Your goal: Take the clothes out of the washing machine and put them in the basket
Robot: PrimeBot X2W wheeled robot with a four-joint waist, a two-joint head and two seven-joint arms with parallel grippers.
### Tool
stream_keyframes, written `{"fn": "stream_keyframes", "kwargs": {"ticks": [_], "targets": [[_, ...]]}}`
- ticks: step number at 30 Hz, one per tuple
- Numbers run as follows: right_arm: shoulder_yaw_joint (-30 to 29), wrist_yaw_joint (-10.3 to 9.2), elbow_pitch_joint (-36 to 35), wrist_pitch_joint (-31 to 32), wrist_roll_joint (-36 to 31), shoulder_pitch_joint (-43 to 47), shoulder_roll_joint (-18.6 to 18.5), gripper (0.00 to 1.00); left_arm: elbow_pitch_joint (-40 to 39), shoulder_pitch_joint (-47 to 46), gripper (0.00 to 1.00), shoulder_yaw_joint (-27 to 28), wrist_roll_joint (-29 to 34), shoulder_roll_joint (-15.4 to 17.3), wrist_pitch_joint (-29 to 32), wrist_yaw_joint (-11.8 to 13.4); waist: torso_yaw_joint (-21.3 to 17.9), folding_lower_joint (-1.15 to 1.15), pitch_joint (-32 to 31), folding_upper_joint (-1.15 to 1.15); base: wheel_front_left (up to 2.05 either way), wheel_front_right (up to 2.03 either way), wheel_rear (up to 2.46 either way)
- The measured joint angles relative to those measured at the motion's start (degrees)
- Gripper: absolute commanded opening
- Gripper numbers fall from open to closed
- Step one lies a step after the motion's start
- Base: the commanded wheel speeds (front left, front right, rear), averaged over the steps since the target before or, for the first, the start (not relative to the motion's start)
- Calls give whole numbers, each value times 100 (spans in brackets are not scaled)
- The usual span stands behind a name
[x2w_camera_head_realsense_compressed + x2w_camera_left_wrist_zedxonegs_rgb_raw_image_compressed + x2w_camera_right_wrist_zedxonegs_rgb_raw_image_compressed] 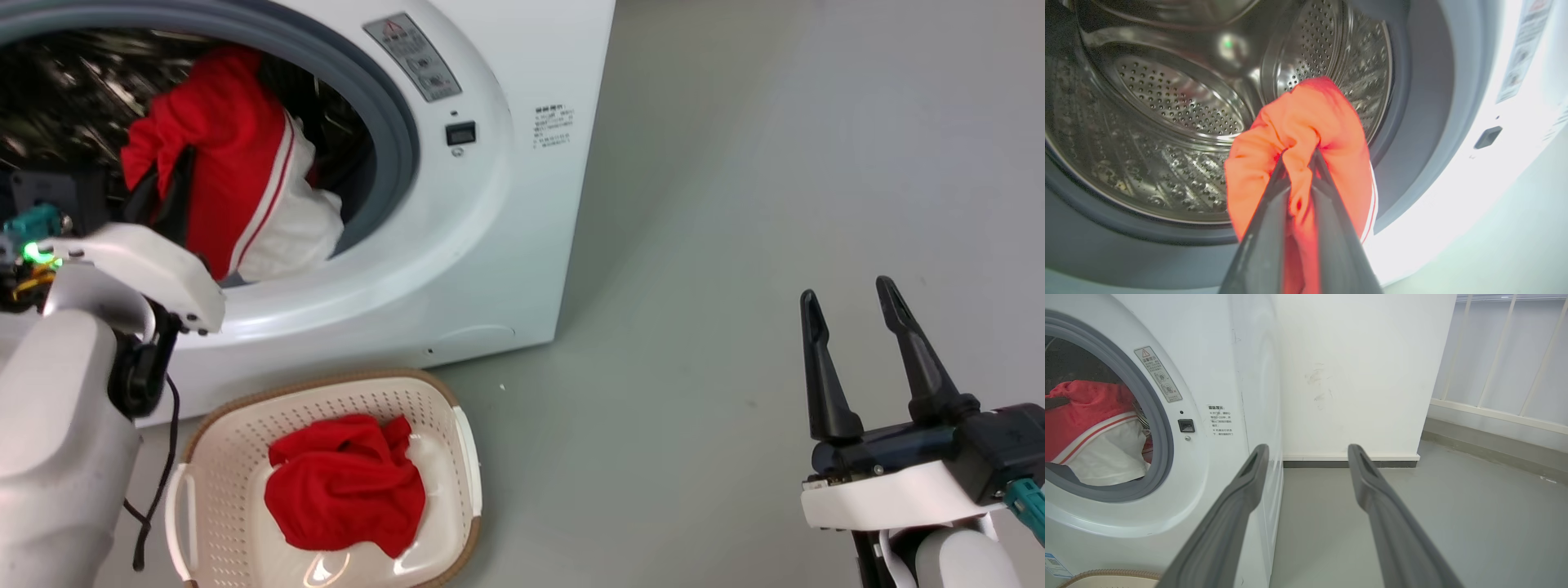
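Observation:
The white washing machine (490, 204) stands with its grey-rimmed porthole open. A red garment with white stripes and a white panel (237, 188) hangs at the porthole mouth, its white part draped over the lower rim. My left gripper (1298, 157) is shut on the red fabric (1306, 122) in front of the steel drum (1167, 102). The same garment (1090, 428) shows in the right wrist view. A plain red garment (347, 482) lies in the cream basket (220, 457) on the floor below the porthole. My right gripper (849, 298) hangs open over bare floor to the right, nothing between its fingers.
Grey floor (735, 245) spreads to the right of the machine. In the right wrist view a white wall (1355, 375) stands behind the machine, with a pale railing (1502, 359) at the right. My left arm's pale forearm (57, 425) and a black cable are beside the basket.

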Motion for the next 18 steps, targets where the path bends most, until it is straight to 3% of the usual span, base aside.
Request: {"fn": "stream_keyframes", "kwargs": {"ticks": [11,18], "targets": [[-87,0,23,0,-5,190,0,100,-2649,1758,0,447,-303,110,-45,1159,223,0,-601,0,0,0,0],[-134,0,22,0,18,196,0,100,-3546,2861,0,565,-521,143,131,1596,163,1,-598,0,0,0,0]]}}
